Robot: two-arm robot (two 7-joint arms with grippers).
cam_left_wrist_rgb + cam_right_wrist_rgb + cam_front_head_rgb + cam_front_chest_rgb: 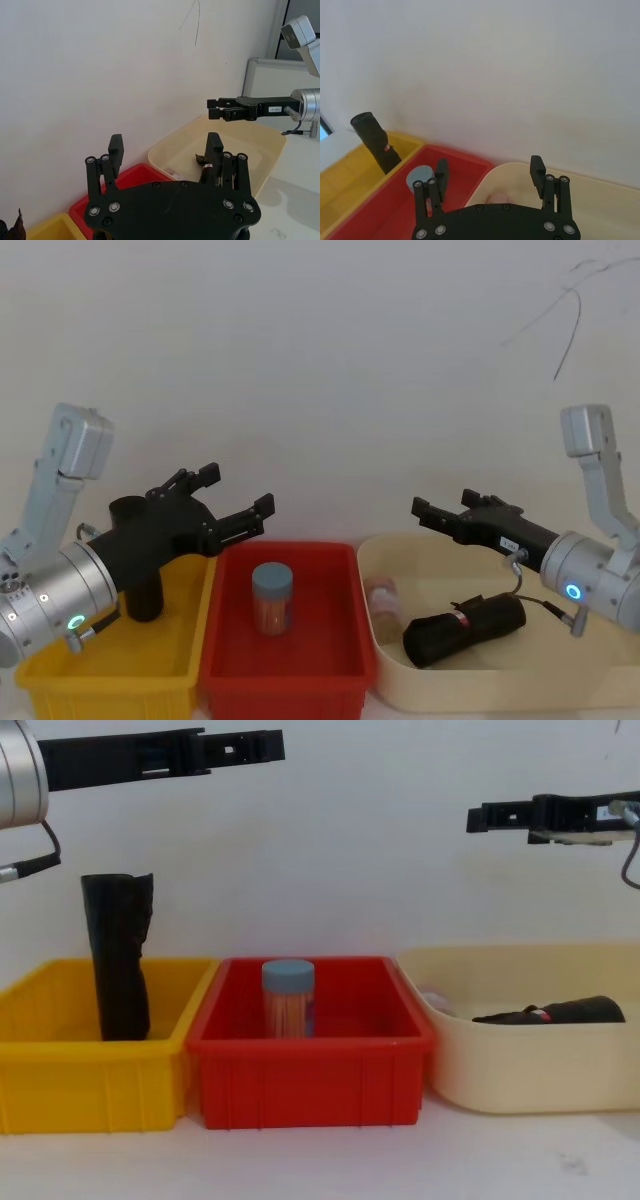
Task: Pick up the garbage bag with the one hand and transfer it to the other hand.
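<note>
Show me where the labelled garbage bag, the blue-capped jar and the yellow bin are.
Garbage bag (470,626): head view, middle of the black roll lying in the cream tub.
Blue-capped jar (272,599): head view, its body, standing in the red bin.
Yellow bin (60,1075): chest view, its front wall.

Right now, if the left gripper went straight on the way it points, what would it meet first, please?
Probably the white wall behind the bins; the left gripper has nothing nearer in line, though depth is uncertain.
</note>
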